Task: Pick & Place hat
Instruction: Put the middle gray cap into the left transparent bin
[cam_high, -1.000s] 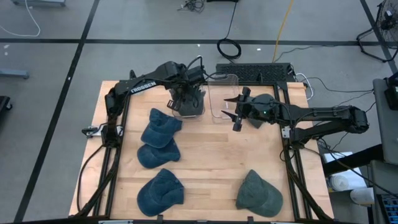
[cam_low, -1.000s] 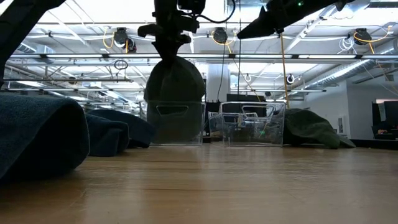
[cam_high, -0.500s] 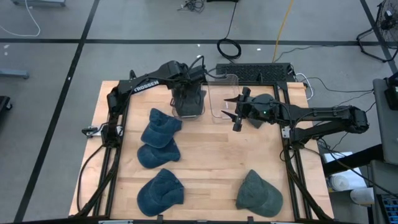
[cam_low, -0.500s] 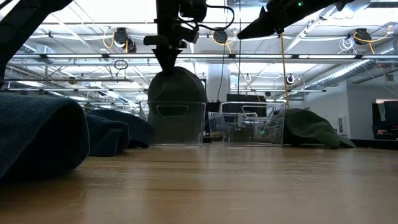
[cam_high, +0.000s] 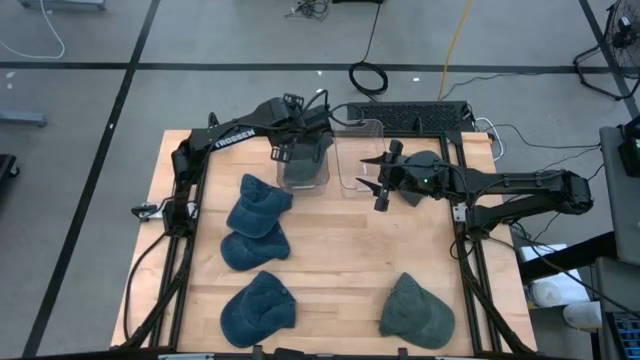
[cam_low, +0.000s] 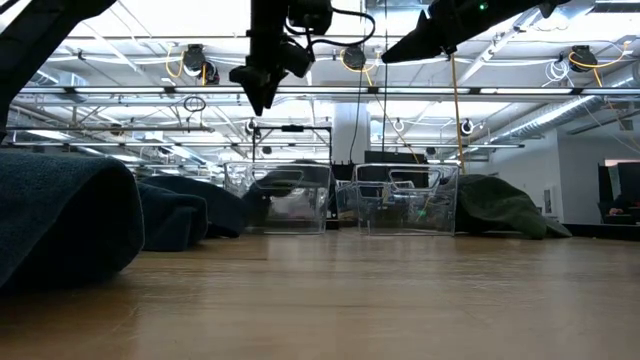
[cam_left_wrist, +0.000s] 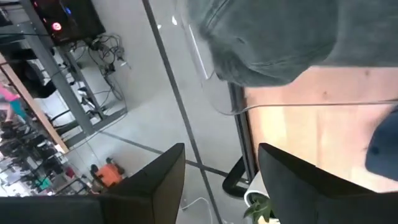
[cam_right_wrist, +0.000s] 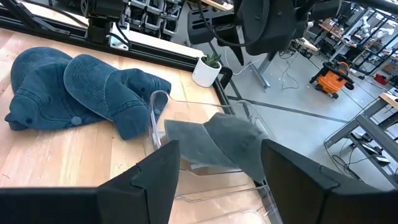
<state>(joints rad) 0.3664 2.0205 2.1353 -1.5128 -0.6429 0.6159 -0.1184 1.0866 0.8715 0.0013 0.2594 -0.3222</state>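
Much of the dark grey-green cloth cap (cam_right_wrist: 221, 144) is hard for us to read: seen level with the worktop it is only a dim mass (cam_low: 285, 188) behind the clear plastic bin's (cam_high: 303, 163) wall, and the left wrist camera cuts off most of it. It lies inside that bin, one side of it draped against the wall, at the far edge of the pale wooden worktop (cam_high: 340, 250). Just beside this bin, on its right, we see a second clear plastic bin (cam_high: 358, 158); what it holds we cannot make out.

The left hand (cam_high: 284, 130) hangs above the bin that holds the cap, its two dark fingers (cam_left_wrist: 152, 186) spread apart with nothing between them and clear of the cap below. The right hand (cam_high: 378, 185) is poised just right of the second bin, its fingers (cam_right_wrist: 149, 180) parted and empty as well.

Nearer the camera than the first bin lie two overlapping blue denim caps (cam_high: 255, 225), and nearer still a third blue denim cap (cam_high: 258, 303). A lone grey-green cap (cam_high: 416, 311) sits well apart from the bins at the worktop's near right corner.
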